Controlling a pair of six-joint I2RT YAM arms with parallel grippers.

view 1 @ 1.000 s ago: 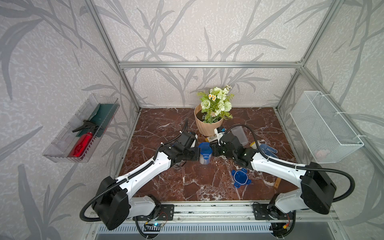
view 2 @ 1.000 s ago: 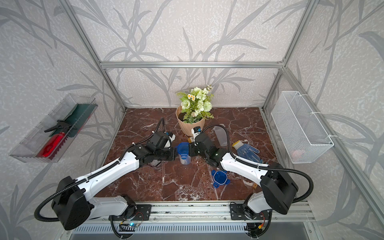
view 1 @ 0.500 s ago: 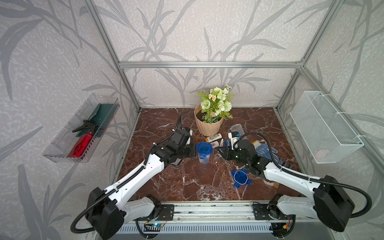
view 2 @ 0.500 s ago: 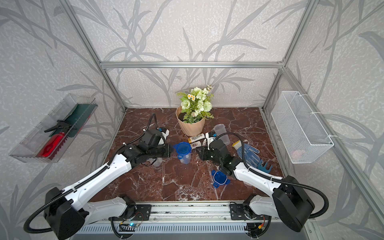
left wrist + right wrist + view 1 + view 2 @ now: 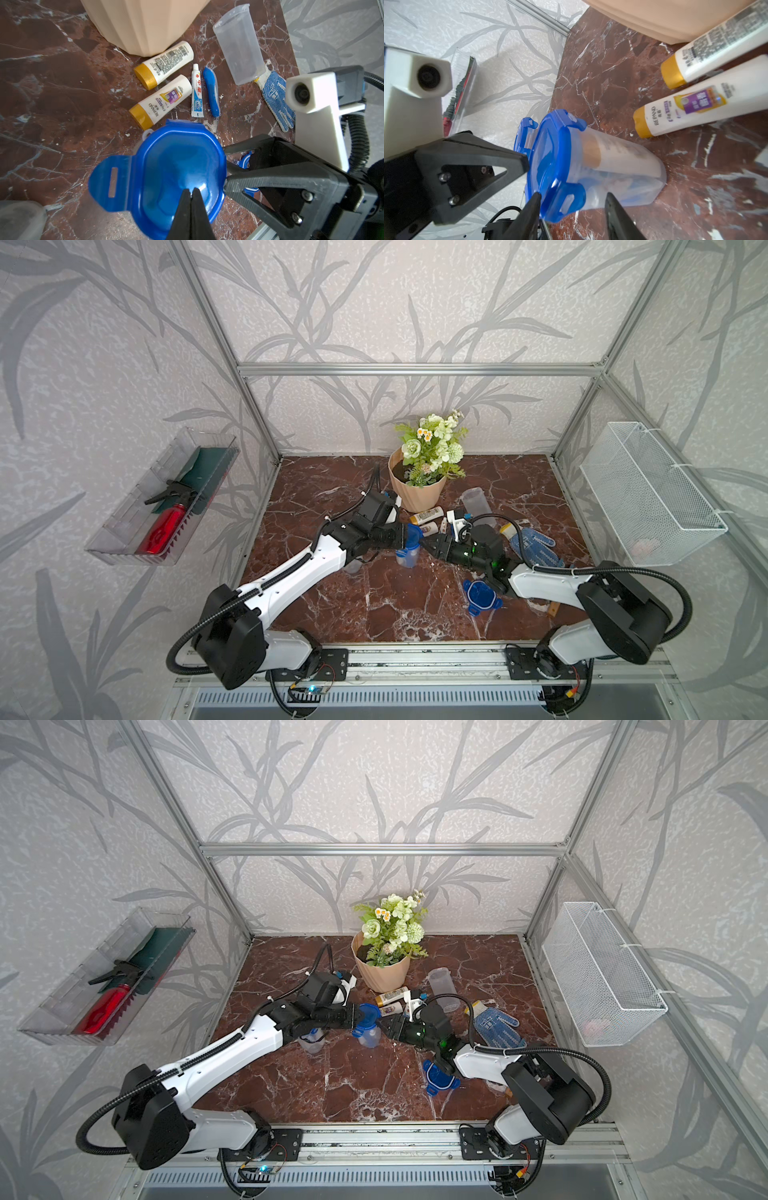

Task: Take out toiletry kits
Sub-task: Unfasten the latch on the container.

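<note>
Toiletry kit point(image 5: 618, 160) one sits inside the lidded clear jar point(image 5: 643, 191) between our pincers — left gripper point(image 5: 191, 192) clenched tight over the blue lid point(image 5: 178, 166), right gripper point(image 5: 573, 195) spread apart at the lid's right edge. Farther back, the second kit's bottles point(image 5: 164, 62), toothpaste point(image 5: 196, 93) and toothbrush point(image 5: 211, 91) lie loose on the table point(image 5: 374, 605) beside the flower pot point(image 5: 145, 25).

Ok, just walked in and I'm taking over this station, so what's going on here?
The left gripper, fingers shut, rests on the blue clip lid of an upright clear plastic jar with a gold-capped bottle inside. The right gripper has its fingers open around one lid clip. One kit is already out: two white gold-capped bottles, a white-blue toothpaste tube and a blue toothbrush lie on the brown marble table, by an empty clear jar on its side.
</note>
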